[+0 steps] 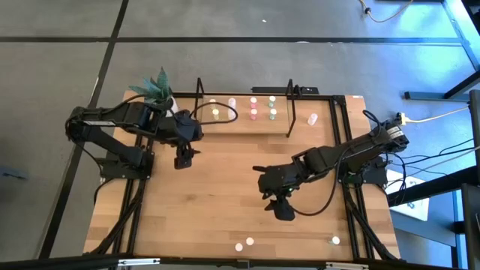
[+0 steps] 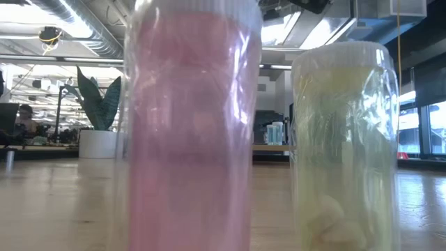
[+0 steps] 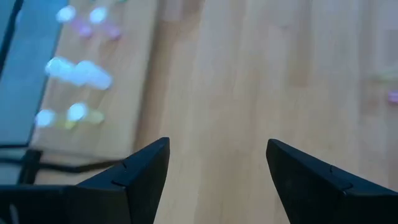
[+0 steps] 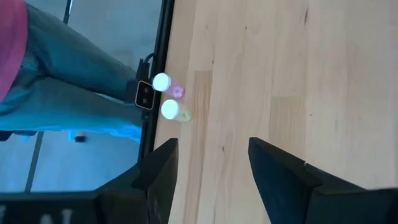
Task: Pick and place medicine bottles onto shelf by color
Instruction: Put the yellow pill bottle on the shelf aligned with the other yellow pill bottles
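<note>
The shelf [image 1: 244, 124], a light board between black end frames, stands at the table's far middle with several medicine bottles [image 1: 253, 114] upright on it. One pale bottle [image 1: 313, 118] is on the table just right of it. A pink bottle [image 4: 177, 92] and a yellowish one [image 4: 183, 114] stand side by side at the near edge; they fill the low view as the pink bottle [image 2: 191, 125] and the yellowish bottle [image 2: 345, 139]. Another bottle [image 1: 335, 241] stands near the front right. My left gripper [image 3: 217, 146] hangs open above the table near the shelf's left end. My right gripper [image 4: 213, 143] is open over bare wood, short of the near-edge pair.
A potted plant [image 1: 156, 90] stands at the far left corner, beside the left arm. A person's legs [image 4: 56, 87] in jeans show past the table's near edge. Black cables [image 1: 322, 202] trail from the right arm. Bare wood [image 1: 217, 195] lies between the two grippers.
</note>
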Action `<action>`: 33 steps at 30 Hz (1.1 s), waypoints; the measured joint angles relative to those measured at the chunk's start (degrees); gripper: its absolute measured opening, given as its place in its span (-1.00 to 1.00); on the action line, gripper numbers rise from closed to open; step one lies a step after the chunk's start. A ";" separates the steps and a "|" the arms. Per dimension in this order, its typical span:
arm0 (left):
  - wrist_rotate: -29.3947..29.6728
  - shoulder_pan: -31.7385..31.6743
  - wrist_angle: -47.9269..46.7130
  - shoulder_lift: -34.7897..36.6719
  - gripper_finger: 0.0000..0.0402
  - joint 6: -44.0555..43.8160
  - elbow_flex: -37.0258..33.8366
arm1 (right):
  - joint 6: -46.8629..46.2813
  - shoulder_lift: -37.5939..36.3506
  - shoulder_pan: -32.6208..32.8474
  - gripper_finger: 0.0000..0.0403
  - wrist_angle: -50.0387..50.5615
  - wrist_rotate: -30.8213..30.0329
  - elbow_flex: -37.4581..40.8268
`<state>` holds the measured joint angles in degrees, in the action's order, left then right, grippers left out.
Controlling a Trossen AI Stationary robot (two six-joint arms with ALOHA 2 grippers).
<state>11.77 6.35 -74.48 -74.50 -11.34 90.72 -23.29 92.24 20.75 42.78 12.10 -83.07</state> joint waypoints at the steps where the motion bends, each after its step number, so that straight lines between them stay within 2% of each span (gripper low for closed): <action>1: -0.72 0.71 0.81 0.00 0.30 0.01 0.00 | -0.10 0.04 0.15 -0.02 0.04 0.00 0.00; 7: -4.75 5.75 2.48 0.00 0.30 -0.06 0.00 | 0.79 -0.03 0.20 -0.02 0.68 0.06 0.00; 19: -4.41 14.35 3.27 0.00 0.30 -3.97 0.00 | 17.66 -0.10 3.71 -0.02 5.94 1.01 0.00; 24: -3.89 17.40 3.65 0.00 0.30 -3.30 0.00 | 17.70 -0.10 4.73 -0.02 5.56 -2.13 0.00; 28: 0.10 18.84 3.60 0.00 0.30 -3.11 0.00 | 17.62 -0.10 5.68 -0.02 5.06 -4.72 0.00; 33: 0.98 19.57 3.21 0.00 0.30 -3.10 0.00 | 17.39 -0.11 6.47 -0.02 3.73 -5.08 0.00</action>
<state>12.75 25.92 -71.27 -74.50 -14.44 90.72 -5.90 92.13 27.22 46.51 7.02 -83.07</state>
